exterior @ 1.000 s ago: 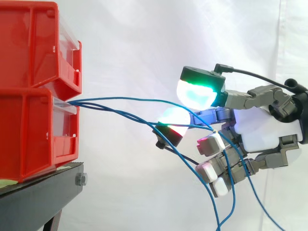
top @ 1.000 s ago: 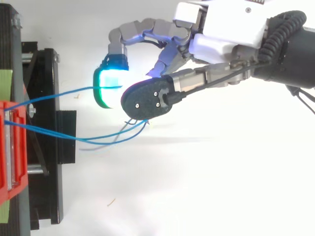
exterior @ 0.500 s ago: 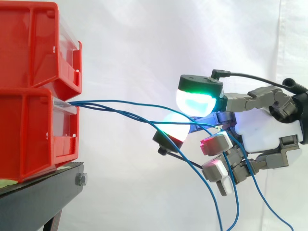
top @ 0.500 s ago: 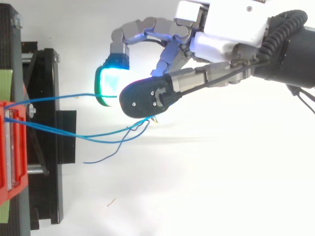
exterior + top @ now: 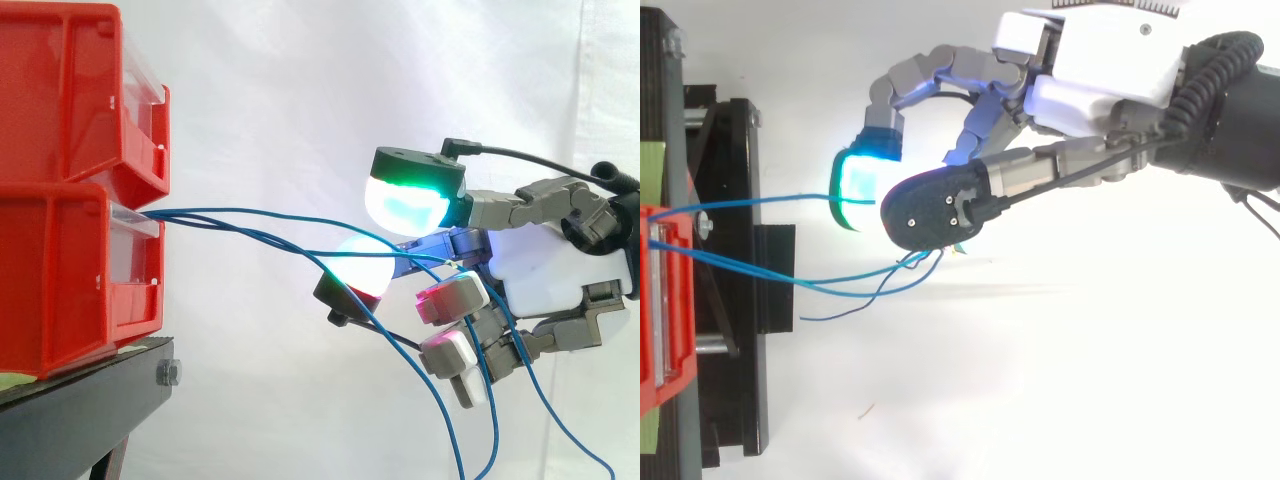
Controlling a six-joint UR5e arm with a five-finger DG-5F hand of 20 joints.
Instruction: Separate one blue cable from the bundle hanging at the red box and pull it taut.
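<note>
You had the hand among the blue cables; whether it gripped one, I couldn't tell. You needed a single strand, then a straight pull away from the red box.

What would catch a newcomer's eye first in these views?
The glowing hand at the side view's right stands out first, set among the blue cables. These fan out from the lower of two stacked red bins at the left and droop past the hand.
</note>
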